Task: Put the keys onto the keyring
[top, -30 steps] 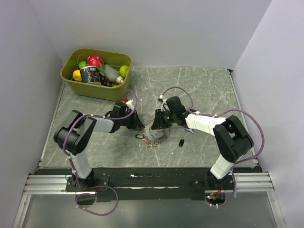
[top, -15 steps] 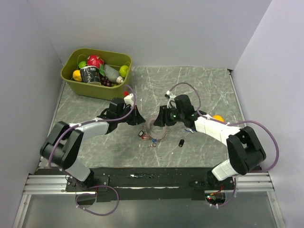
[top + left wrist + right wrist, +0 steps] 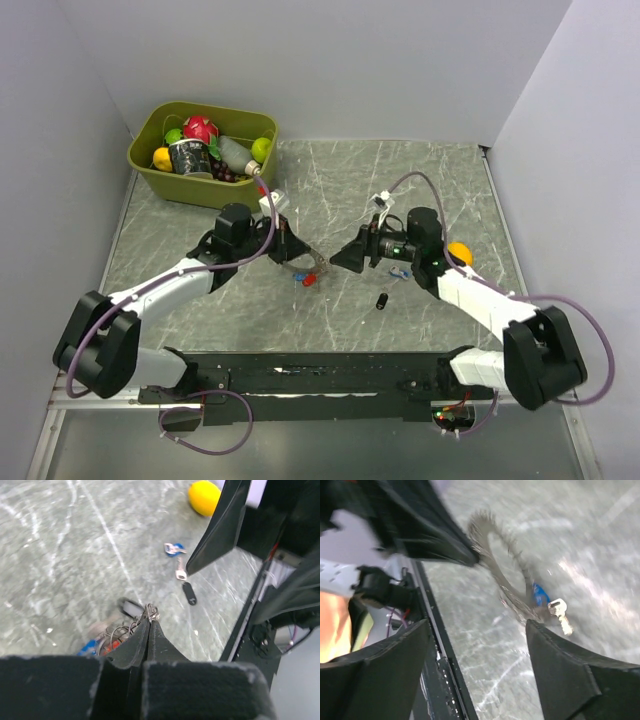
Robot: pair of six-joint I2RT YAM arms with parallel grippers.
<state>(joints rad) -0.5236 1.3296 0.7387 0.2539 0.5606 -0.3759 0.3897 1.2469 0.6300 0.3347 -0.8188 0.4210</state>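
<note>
Silver wire keyring (image 3: 150, 612) hanging pinched in closed left gripper (image 3: 149, 624), blue and red keys (image 3: 307, 281) dangling. Right gripper (image 3: 480, 645) having just let go, backing away, jaws spreading wide, empty. Small black key (image 3: 189, 592), blue-headed key (image 3: 172, 548) lying loose on grey marbled table (image 3: 60, 555), awaiting threading.

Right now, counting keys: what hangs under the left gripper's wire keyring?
Blue and red plastic-headed keys below the wire keyring; fingers of the left gripper hide any others.

Blur smears the keyring (image 3: 481, 521); left fingers (image 3: 132, 647) half-hide keys (image 3: 112, 640)
</note>
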